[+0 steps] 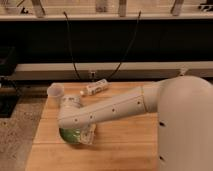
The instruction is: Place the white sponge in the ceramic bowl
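The green ceramic bowl [69,136] sits on the wooden table near its front left, mostly covered by my arm. My gripper [84,135] hangs directly over the bowl at the end of the white arm [115,110], which reaches in from the right. I cannot tell whether the white sponge shows, nor whether the gripper holds it.
A translucent white cup [55,91] stands at the table's back left. A white tube-like bottle [96,88] lies at the back centre with a small pale object [82,93] beside it. Two black cables [70,45] hang behind the wooden table [125,150].
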Robot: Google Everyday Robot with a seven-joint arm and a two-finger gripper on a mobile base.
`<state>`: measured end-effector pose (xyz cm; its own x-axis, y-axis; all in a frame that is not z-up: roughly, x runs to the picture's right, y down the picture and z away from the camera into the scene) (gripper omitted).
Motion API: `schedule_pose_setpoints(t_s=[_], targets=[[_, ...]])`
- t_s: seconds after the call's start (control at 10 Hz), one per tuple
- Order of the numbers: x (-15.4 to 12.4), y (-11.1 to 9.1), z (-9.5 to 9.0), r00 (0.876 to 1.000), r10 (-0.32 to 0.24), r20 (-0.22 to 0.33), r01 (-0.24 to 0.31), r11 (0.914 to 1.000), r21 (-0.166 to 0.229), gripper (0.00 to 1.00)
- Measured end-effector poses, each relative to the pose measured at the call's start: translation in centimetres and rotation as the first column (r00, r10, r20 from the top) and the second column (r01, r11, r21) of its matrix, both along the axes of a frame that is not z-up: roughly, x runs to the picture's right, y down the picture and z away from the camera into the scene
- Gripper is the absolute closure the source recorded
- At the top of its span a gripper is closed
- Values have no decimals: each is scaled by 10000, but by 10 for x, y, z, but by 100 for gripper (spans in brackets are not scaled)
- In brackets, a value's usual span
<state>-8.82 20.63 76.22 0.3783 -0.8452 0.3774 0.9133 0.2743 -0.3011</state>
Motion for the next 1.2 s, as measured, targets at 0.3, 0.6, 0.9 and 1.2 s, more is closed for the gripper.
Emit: schedule_pose_setpoints(t_s=[0.3, 0.6, 0.9, 1.2], targets=[[1, -1, 1, 9999, -72, 70, 72, 10000, 63, 97], [1, -2, 1, 9998, -137, 133, 135, 9998, 121, 97], [3, -3, 2, 9996, -182, 201, 178, 9996, 200, 97], [4, -4, 2, 9995, -198, 226, 192, 9995, 248, 92]])
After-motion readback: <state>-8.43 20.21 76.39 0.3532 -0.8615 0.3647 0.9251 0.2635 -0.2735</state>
